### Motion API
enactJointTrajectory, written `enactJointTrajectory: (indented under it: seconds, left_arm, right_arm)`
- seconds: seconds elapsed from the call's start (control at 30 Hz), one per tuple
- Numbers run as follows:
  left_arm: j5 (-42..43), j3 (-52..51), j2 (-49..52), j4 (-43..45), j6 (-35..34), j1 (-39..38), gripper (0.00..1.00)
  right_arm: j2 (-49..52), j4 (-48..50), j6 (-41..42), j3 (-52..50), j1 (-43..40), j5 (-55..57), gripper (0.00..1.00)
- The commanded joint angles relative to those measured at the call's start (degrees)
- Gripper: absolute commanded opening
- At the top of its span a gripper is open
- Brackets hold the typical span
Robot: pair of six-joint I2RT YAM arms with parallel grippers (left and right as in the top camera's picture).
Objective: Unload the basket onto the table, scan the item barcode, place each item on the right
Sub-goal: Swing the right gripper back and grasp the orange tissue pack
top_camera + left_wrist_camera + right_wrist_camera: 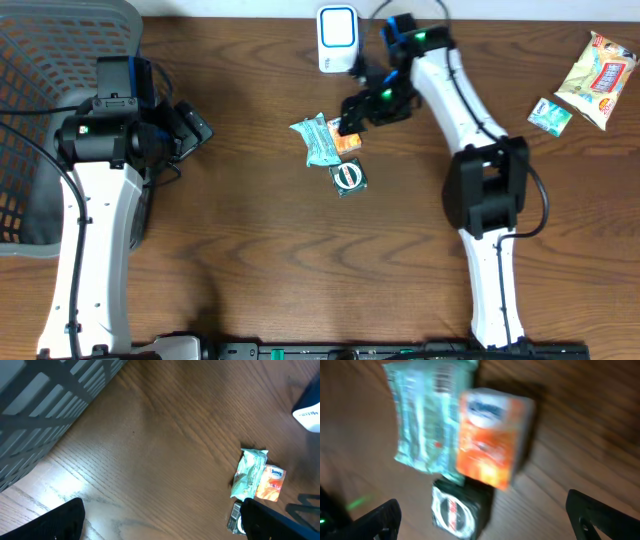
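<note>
Orange and white, a small cardboard carton [492, 440] lies just ahead of the right gripper [490, 517], whose fingers stand wide apart, holding nothing. Against the carton, toward the left finger, is a pale green crinkled plastic packet [422, 425] showing a barcode. Between the fingertips sits a dark square packet [460, 510] with a round white label. All print is too blurred to read. The left gripper [190, 125], beside a grey mesh basket [40, 60], is also open and empty.

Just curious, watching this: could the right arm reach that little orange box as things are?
Probably yes. The right gripper hangs open just over the orange box, whose top is uncovered. The green packet and dark packet lie close beside it and may crowd the grasp.
</note>
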Motion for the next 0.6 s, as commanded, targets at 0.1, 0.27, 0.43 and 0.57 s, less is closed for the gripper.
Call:
enactJointTrajectory:
  seconds: [0.1,0.27,0.43,0.57]
  left_arm:
    - [-0.74,-0.07,0.04,0.00,-0.07,0.28,0.98]
    - [-0.74,-0.07,0.02,0.02,-0.07,0.28,0.98]
    - [-0.74,-0.07,0.04,0.00,-0.07,0.28,0.98]
    - [-0.74,-0.07,0.04,0.02,-0.07,0.28,0.98]
  right_arm:
    - [-0.42,4.48,9.81,-1.66,3.45,10.75,0.68]
    - [-0.42,8.66,17.14,-6.01,4.79,17.59,0.51]
    - [-0.42,12.50,17.57,-11.65,5.01,19.47,0.57]
    - [-0.55,8.94,20.33,-11.78,4.20,26.73,0.56]
